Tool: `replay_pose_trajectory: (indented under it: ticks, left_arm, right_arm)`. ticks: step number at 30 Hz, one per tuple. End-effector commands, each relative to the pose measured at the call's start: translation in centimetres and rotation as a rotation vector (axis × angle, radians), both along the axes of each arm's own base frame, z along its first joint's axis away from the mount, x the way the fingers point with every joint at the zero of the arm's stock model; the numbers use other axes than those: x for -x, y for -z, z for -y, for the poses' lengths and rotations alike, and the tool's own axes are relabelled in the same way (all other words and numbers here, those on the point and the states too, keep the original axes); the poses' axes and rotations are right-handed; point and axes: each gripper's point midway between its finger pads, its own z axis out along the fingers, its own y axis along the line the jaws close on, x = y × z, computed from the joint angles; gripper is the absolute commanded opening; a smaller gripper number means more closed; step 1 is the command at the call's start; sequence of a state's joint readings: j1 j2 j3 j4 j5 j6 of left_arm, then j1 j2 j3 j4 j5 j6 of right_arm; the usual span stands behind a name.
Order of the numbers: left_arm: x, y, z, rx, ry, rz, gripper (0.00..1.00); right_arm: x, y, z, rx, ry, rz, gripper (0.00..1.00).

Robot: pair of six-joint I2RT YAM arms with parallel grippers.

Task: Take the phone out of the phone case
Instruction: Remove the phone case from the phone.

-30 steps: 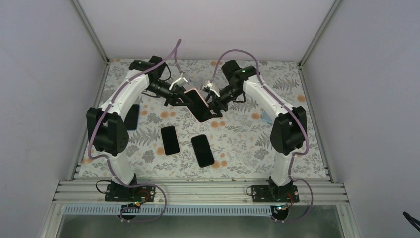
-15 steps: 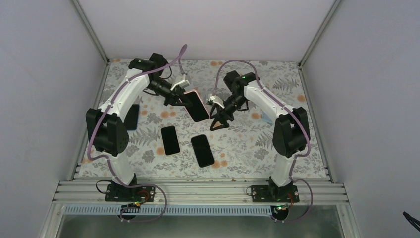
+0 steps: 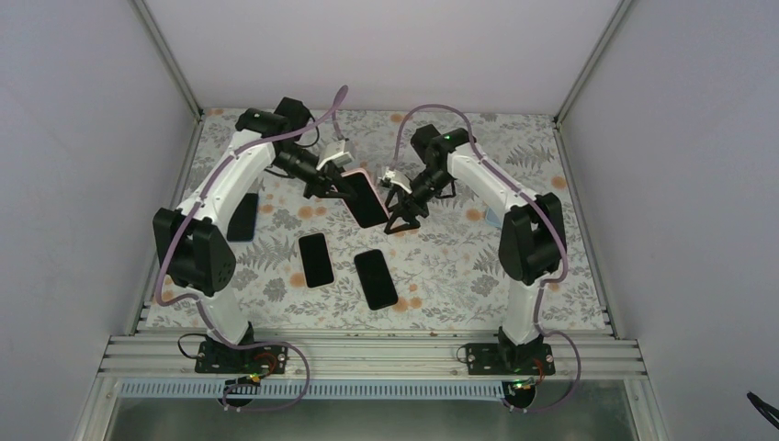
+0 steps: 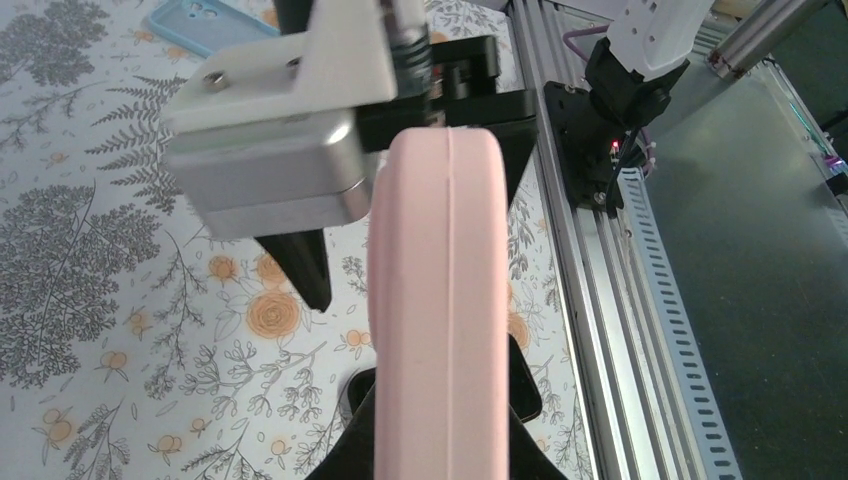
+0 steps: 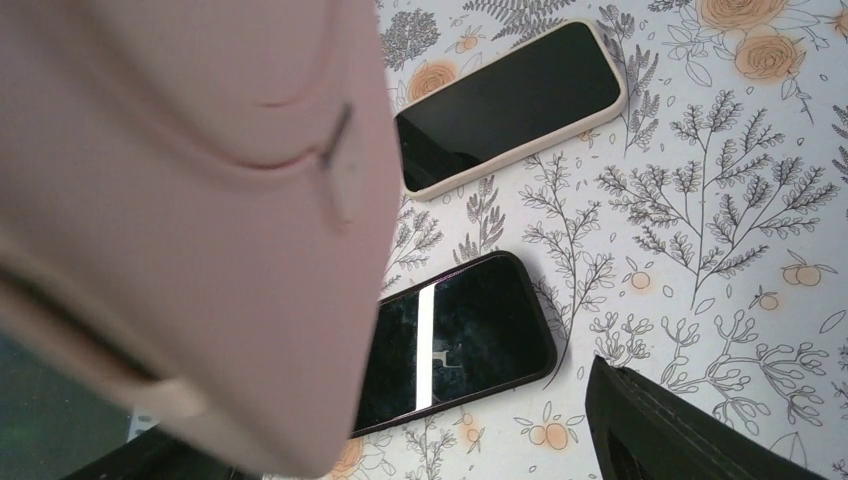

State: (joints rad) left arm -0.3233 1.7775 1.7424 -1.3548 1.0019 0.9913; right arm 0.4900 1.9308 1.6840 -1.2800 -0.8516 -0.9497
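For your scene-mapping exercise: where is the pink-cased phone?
Top view: the pink-cased phone is held aloft at far centre, clamped in the left gripper, with the open right gripper just to its right.

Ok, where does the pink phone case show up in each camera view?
Top external: pink phone case, held aloft at centre.
Left wrist: the case edge-on, down the middle.
Right wrist: the case blurred, filling the left.
Shared landmark: floral tablecloth in all three.
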Motion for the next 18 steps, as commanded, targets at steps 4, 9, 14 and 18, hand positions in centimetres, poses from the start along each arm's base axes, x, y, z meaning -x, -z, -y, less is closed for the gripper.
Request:
replay_pose_trajectory:
  ticks: [4,9,14,18]
  left_arm:
    - [1.6,-2.8,0.1,0.076,0.028,0.057,0.02]
    - [1.7,-2.4,0.2,0.069,0.03,0.045,0.02]
    - [2.1,-2.1,0.2,0.058,0.038,0.049,0.02]
    - [2.2,-2.4,0.2,0.058,0.038,0.06,0.02]
  right_arm:
    - [-1.6,0.8,-0.7,-0.004,0.003,-0.005,0.8]
    - [-2.3,1.0,-0.8,0.0,0.007,-0.002,0.78]
    - [-2.7,1.5,-0.3,0.012,0.01,0.006,0.78]
    - [-3.4,1.9,0.2,0.024,0.024,0.015,0.77]
